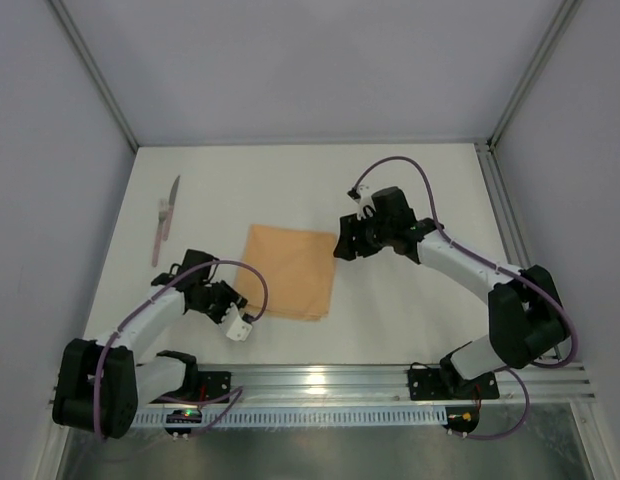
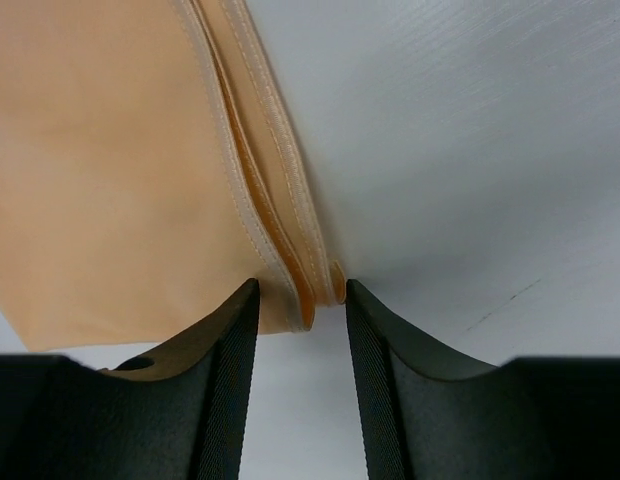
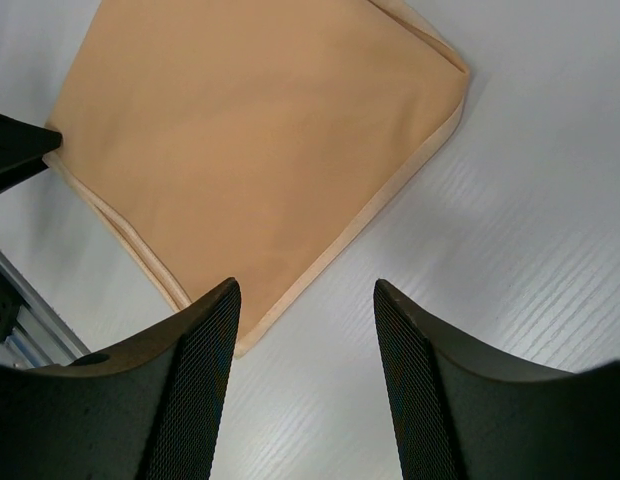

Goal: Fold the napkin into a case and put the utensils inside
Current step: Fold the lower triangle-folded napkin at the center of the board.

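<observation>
The left gripper (image 2: 300, 292) is partly open, its fingertips straddling the near-left corner of the folded peach napkin (image 1: 290, 272) without clamping it. The right gripper (image 3: 307, 292) hangs open and empty above the far-right corner. The napkin lies mid-table, with the pink-handled knife (image 1: 165, 222) well apart at far left.

Lab robot cell: white table (image 1: 240, 190), plain grey wall panels (image 1: 310, 60), aluminium mounting rail (image 1: 320, 378) along near edge
</observation>
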Tool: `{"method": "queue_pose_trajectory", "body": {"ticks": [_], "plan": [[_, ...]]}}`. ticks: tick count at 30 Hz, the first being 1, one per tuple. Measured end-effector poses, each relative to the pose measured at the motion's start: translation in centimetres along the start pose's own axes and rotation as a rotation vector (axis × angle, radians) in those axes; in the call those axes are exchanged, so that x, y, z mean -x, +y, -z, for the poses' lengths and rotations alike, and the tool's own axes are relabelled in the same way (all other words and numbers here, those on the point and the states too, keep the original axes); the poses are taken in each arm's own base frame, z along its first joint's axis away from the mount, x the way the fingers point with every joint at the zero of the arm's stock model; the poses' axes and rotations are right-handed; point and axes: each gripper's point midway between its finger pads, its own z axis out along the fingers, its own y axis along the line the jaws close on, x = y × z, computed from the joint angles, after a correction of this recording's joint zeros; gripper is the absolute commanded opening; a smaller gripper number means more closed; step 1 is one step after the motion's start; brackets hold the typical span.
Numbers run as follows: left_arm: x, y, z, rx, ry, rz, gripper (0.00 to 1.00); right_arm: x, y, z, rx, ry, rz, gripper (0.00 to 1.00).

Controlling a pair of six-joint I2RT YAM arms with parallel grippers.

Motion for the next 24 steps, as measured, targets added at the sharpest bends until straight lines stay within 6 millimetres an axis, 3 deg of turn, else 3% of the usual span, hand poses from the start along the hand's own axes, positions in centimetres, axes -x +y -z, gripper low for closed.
{"method": "queue_pose_trajectory", "body": {"ticks": [3,6,7,9,16,21,24], "plan": [[0.2,-0.1,-0.3,-0.011,-0.008,0.0,0.31,0.3,0.2,0.2,0.007,-0.012,0.005,0.6],[0.2,0.0,-0.5,-0.007,-0.009,0.019,0.17,0.4,0.6,0.6,0.023,-0.031,0.014,0.6],[0.2,0.0,-0.5,-0.004,-0.009,0.026,0.06,0.4,0.8,0.8,0.029,-0.038,0.017,0.6],[0.3,0.1,-0.4,0.0,-0.015,0.045,0.0,0.1,1.1,1.2,0.045,-0.05,0.023,0.61],[1.3,1.8,0.7,0.035,-0.059,0.17,0.0,-2.3,2.9,2.3,0.101,-0.116,0.109,0.69],[1.9,3.7,2.1,0.074,-0.086,0.301,0.0,-6.2,6.9,1.9,0.17,-0.151,0.397,0.7],[2.4,3.5,2.2,0.068,-0.103,0.379,0.0,-9.1,8.9,1.5,0.216,-0.174,0.621,0.71]]}}
